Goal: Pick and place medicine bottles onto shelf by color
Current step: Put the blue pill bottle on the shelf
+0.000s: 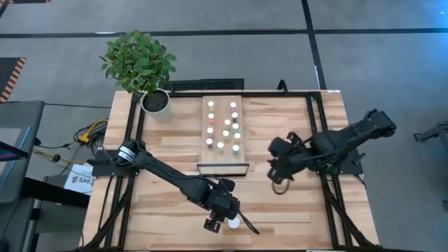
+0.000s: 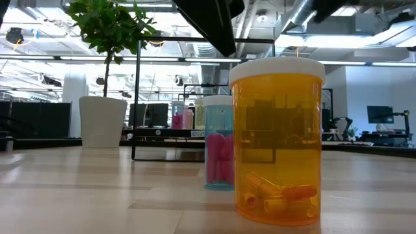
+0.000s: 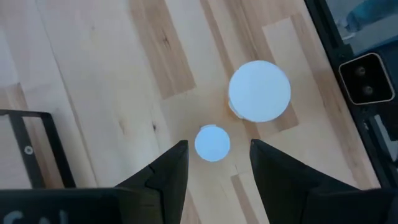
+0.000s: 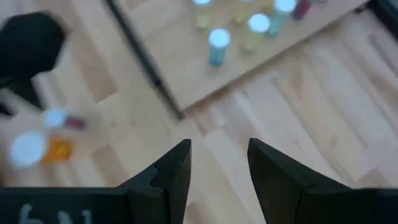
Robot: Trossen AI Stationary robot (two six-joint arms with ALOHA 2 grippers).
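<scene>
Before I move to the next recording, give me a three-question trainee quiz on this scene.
1. True or false: the large orange bottle with a white cap stands on the light-wood plank shelf.
2. Which end effector hangs above the small teal bottle holding pink pills? A) left B) right
3. Fill in: both end effectors' fingers are ____.

Key:
1. False; it stands on the tabletop.
2. A, the left end effector; the right end effector holds nothing.
3. Open.

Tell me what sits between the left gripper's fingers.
In the left wrist view, the small bottle's white cap sits between the open left gripper fingers, below them and not gripped.
</scene>
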